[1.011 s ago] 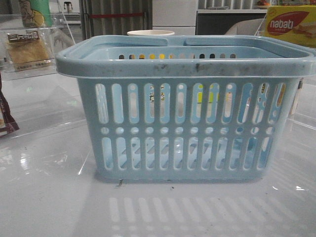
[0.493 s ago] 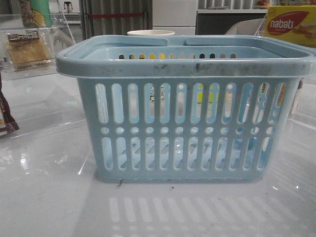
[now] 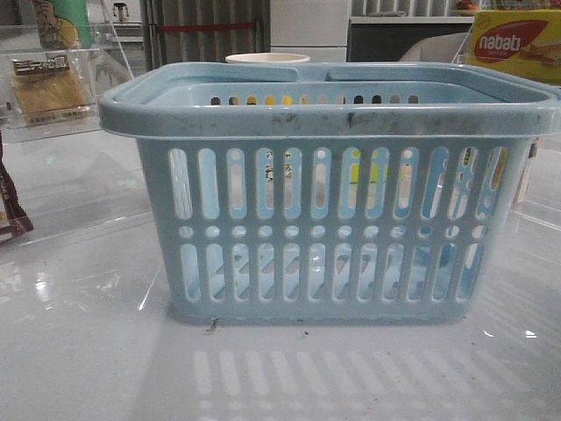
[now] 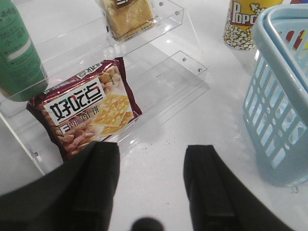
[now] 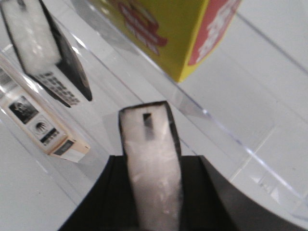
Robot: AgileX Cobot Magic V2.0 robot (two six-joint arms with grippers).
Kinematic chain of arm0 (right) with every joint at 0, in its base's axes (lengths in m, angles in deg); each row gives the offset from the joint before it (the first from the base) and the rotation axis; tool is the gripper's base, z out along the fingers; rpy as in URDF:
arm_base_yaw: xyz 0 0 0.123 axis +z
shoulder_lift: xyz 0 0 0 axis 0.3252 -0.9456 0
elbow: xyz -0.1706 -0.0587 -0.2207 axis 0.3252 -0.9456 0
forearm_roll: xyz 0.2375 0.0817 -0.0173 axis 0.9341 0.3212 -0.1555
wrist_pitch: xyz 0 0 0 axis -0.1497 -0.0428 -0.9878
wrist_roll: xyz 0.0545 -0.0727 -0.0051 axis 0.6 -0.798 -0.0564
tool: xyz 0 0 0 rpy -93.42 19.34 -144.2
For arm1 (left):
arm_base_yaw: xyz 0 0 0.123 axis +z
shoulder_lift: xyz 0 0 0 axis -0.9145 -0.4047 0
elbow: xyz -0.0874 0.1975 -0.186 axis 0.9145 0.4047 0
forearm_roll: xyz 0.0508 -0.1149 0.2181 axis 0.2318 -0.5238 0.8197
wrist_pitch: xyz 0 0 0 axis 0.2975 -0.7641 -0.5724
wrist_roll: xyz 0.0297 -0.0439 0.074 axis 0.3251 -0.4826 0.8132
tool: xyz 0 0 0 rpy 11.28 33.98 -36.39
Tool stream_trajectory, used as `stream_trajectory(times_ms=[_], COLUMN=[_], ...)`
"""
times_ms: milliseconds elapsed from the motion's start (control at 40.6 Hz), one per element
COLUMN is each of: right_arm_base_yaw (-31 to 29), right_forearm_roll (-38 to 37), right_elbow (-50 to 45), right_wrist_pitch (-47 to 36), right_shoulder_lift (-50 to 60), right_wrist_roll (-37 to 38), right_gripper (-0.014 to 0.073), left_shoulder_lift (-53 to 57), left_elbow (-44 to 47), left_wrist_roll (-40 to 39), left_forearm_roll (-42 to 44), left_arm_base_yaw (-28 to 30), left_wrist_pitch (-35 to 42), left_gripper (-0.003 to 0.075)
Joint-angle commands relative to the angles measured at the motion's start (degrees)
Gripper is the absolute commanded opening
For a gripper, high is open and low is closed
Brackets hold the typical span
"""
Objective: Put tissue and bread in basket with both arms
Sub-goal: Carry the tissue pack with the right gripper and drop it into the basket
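- Sitting mid-tabletop: large light-blue slotted plastic basket, nothing visible inside through the slots.
- Resting on clear acrylic shelf far left: flat clear packet of tan sliced bread with dark brown label.
- Left end effector released, fingers spread, empty, just beside dark maroon snack bag.
- Right end effector clenched on small black tissue pack with pale face, near yellow-red box.

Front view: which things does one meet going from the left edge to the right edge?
Maroon snack bag → bread → basket → yellow-red nabati box.
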Motion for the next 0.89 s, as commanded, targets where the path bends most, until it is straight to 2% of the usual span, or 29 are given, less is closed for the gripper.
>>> stream_trajectory(times_ms=[0, 247, 444, 666, 863], right_arm_base_yaw=[1.22, 7.07, 16.73, 29.28, 35.65], right_forearm_roll=[-0.32, -0.26, 1.91, 4.11, 4.11], right_elbow=[2.17, 2.17, 2.10, 0.99, -2.27], right_wrist_pitch=[-2.70, 1.30, 5.77, 9.16, 8.81], right_shoulder_lift=[8.02, 20.41, 28.22, 28.05, 23.76], right_wrist_roll=[0.06, 0.06, 0.06, 0.06, 0.06], right_gripper=[0.0215, 0.0215, 0.0215, 0.0215, 0.0215], left_shoulder_lift=[-0.21, -0.21, -0.21, -0.21, -0.21], left_elbow=[-2.07, -2.07, -2.07, -2.07, -2.07], left_wrist_roll=[-0.08, -0.08, -0.08, -0.08, -0.08], left_forearm_roll=[-0.20, -0.20, -0.20, -0.20, -0.20], left_arm_base_yaw=[-0.45, -0.45, -0.45, -0.45, -0.45], left_wrist_pitch=[4.71, 4.71, 4.71, 4.71, 4.49], left_gripper=[0.0380, 0.0380, 0.0380, 0.0380, 0.0380])
